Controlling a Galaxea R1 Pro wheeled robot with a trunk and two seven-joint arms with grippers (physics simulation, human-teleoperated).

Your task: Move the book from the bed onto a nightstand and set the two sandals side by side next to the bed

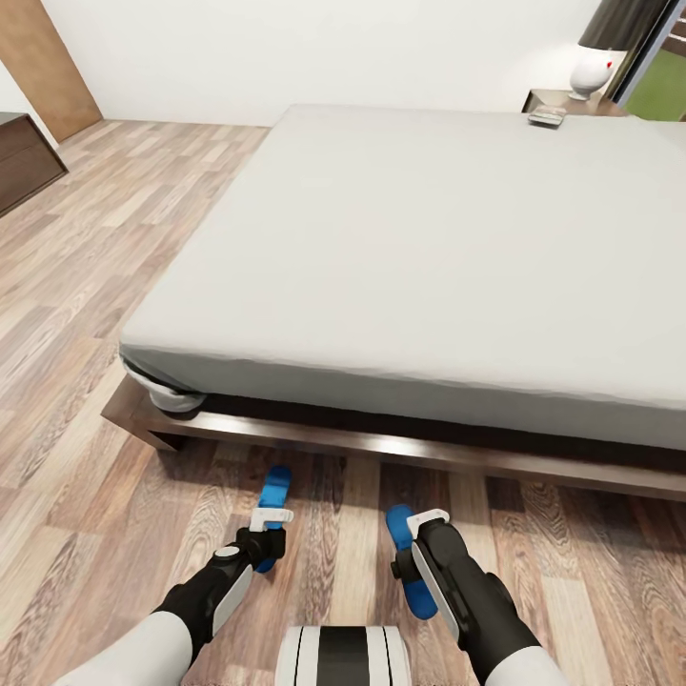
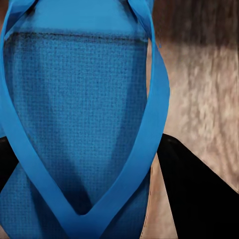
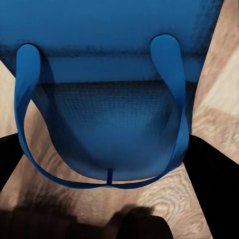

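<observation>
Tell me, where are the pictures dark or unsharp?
Head view: even light, a dark shadow under the bed. Left wrist view: the sandal is sharp, the floor blurred. Right wrist view: the other sandal is shaded on top, with shadow on the floor below it.

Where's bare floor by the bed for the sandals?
Free: planks left of the left sandal, and the strip between it and the right sandal, along the bed base. Crowded: both grippers sit right over the sandals.
</observation>
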